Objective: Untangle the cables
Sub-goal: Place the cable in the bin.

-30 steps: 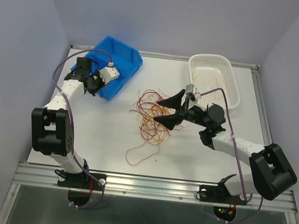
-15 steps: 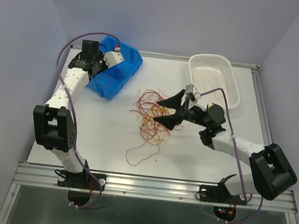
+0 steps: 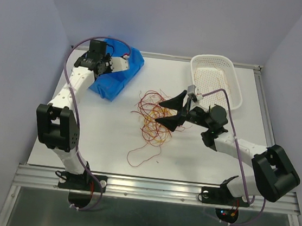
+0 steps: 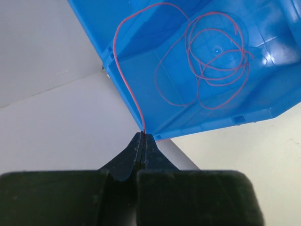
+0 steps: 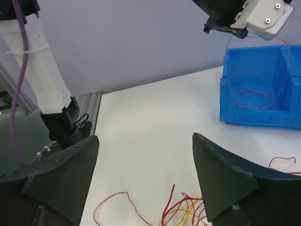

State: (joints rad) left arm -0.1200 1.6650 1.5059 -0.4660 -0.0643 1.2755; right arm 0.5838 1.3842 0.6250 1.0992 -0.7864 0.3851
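A tangle of thin red and yellow cables lies mid-table, its near ends in the right wrist view. A loose red loop trails toward the front. My right gripper hovers open at the tangle's right edge, nothing between its fingers. My left gripper is shut on one red cable at the rim of the blue bin. That strand runs over the rim and coils inside the bin.
A white perforated basket stands at the back right. The blue bin sits at the back left corner, near the side wall. A metal rail runs along the table's near edge.
My left arm has swung toward the back over the blue bin, still pinching the red cable. The right arm and the tangle have not moved.
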